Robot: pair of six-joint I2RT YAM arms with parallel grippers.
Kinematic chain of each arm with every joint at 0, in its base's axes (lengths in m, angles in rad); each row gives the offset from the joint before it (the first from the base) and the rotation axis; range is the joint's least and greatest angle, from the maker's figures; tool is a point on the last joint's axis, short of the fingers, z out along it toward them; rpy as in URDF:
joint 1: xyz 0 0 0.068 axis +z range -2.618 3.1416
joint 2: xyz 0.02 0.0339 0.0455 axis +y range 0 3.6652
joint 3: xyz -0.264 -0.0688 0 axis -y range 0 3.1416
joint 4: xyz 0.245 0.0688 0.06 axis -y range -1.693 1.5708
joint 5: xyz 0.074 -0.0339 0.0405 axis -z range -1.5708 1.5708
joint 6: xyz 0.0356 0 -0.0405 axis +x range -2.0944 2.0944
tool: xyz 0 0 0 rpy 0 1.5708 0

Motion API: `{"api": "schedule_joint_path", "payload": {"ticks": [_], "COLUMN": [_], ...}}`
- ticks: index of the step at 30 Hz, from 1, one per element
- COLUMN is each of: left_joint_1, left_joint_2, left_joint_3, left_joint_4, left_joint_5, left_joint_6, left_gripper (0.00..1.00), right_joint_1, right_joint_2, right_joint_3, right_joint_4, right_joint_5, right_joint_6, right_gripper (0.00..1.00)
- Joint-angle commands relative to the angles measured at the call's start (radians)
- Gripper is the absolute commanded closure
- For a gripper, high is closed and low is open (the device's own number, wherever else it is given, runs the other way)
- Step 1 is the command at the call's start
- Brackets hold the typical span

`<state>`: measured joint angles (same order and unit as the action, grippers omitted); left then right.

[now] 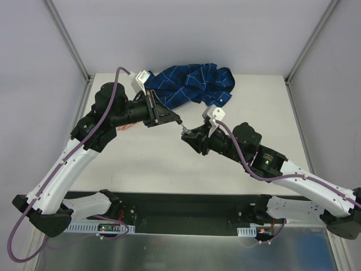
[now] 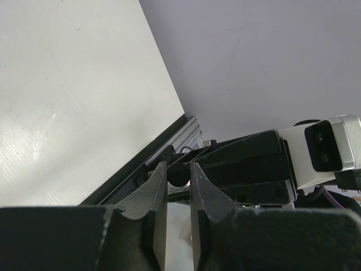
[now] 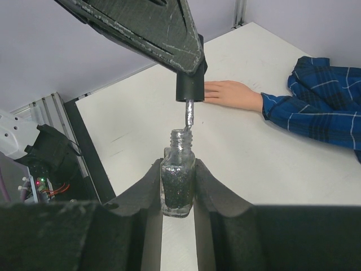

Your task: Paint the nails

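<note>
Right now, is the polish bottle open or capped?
Open: the left gripper holds the cap above the bottle, brush at its mouth.

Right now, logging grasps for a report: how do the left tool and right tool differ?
The left tool is shut on the black cap, the right tool on the glitter bottle. The left tool sits above, brush pointing down into the neck; the right tool sits below, holding the bottle upright. Both are shut.
</note>
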<state>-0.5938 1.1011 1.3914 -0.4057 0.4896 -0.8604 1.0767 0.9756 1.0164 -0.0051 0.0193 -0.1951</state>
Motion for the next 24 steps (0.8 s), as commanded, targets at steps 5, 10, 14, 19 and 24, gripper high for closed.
{"api": "schedule_joint_path", "payload": {"ticks": [5,10,14,19,24], "left_joint_1": [0.012,0.014,0.014,0.015,0.015], "left_joint_2": [-0.026,-0.029,-0.032,-0.033,-0.035], "left_joint_3": [0.011,0.014,0.020,0.023,0.026], "left_joint_4": [0.025,0.025,0.025,0.025,0.025], "left_joint_5": [0.015,0.018,0.020,0.024,0.027], "left_joint_6": [-0.015,-0.016,-0.014,-0.012,-0.009], "left_gripper": [1.00,1.00,1.00,1.00,1.00], "right_joint_1": [-0.001,0.000,-0.001,0.000,-0.001], "right_joint_2": [-0.002,0.000,0.003,0.005,0.009], "right_joint_3": [0.013,0.013,0.013,0.013,0.013], "right_joint_4": [0.045,0.045,0.045,0.043,0.043], "right_joint_5": [-0.002,-0.001,0.001,-0.001,-0.001], "right_joint_6": [0.005,0.006,0.006,0.006,0.008], "right_gripper": [1.00,1.00,1.00,1.00,1.00]}}
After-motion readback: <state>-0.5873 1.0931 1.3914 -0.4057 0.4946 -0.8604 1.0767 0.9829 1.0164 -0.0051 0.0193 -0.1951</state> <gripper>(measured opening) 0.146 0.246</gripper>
